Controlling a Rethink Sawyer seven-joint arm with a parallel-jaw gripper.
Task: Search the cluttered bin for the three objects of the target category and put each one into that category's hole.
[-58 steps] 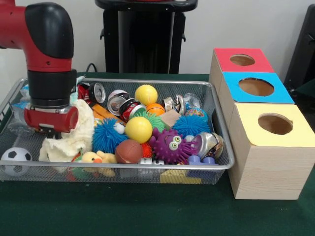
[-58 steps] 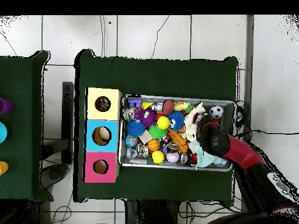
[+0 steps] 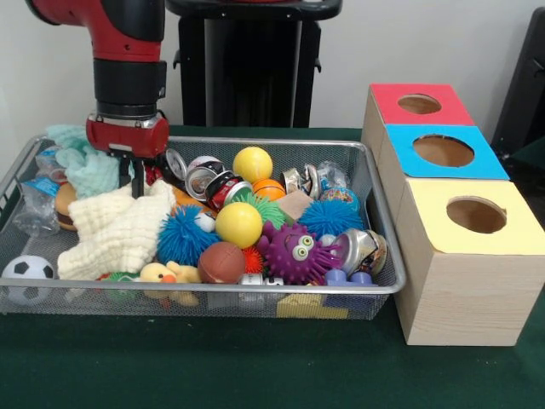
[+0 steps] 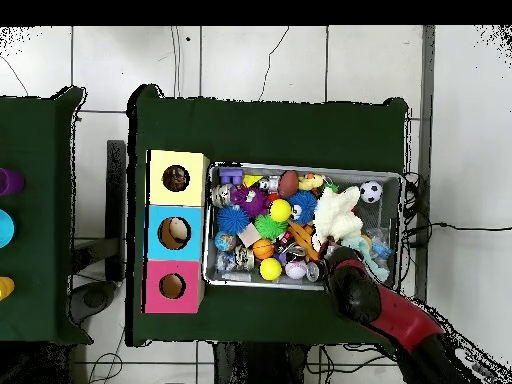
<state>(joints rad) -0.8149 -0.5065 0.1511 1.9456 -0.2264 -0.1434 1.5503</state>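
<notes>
- Cluttered bin (image 3: 385,223): wide, shallow rectangular basket of silver wire mesh with a plain metal rim; it sits on the green table (image 3: 255,375), just beside a row of three wooden boxes; in the overhead view the bin (image 4: 305,283) lies lengthwise, with the boxes at its left end.
- Contents, front view: cream knitted cloth (image 3: 119,230) at left; two yellow balls (image 3: 253,164) (image 3: 238,224); blue spiky balls (image 3: 186,237); purple spiky toy with eyes (image 3: 294,253); small brown football (image 3: 221,262); soccer ball (image 3: 28,274) in the near left corner; yellow duck (image 3: 166,277); crushed cans (image 3: 213,181) toward the back.
- Boxes: red-topped box (image 3: 421,104), blue-topped box (image 3: 443,152) and yellow-topped box (image 3: 473,217), each with one round hole in its top.
- Gripper (image 3: 136,183): red and black arm lowered over the bin's left part, above the cream cloth and a pale teal cloth (image 3: 89,166); its dark fingers reach down to the cloth, closed, but whether they are holding anything cannot be told.
- Hard to make out: items low behind the bin's front mesh are blurred; the arm covers the gripper in the overhead view; the crumpled plastic bottle (image 3: 34,200) at far left is partly cut by the rim.
</notes>
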